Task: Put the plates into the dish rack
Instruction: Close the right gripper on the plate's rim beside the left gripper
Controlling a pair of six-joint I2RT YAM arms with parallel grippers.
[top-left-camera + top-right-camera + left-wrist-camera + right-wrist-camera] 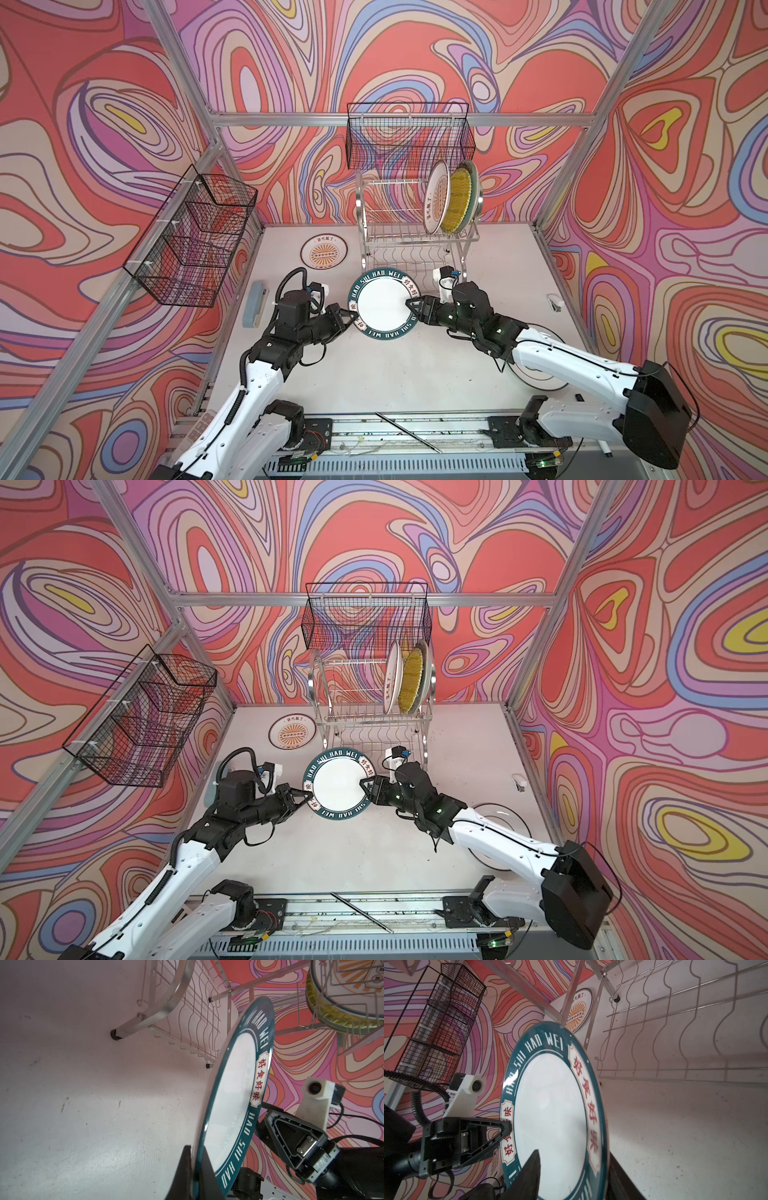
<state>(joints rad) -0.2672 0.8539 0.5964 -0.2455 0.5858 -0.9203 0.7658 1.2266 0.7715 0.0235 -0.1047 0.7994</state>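
A white plate with a dark-green lettered rim (382,305) (336,785) hangs between both arms in front of the chrome dish rack (360,208) (318,688). My left gripper (351,318) (194,1167) is shut on its left rim. My right gripper (411,305) (574,1152) straddles the right rim, one finger over the face and one behind, with a gap showing. Three plates stand in the upper tier: an orange-sunburst plate (436,197), a yellow plate (457,199) and a pale plate (473,187). Another sunburst plate (324,255) lies on the table. A black-ringed white plate (540,374) lies under my right arm.
Black mesh baskets hang on the left wall (191,237) and above the rack (409,133). A blue-grey case (254,305) lies left of my left arm. A small white item (555,301) sits by the right wall. A thin metal rod (407,432) lies on the front rail.
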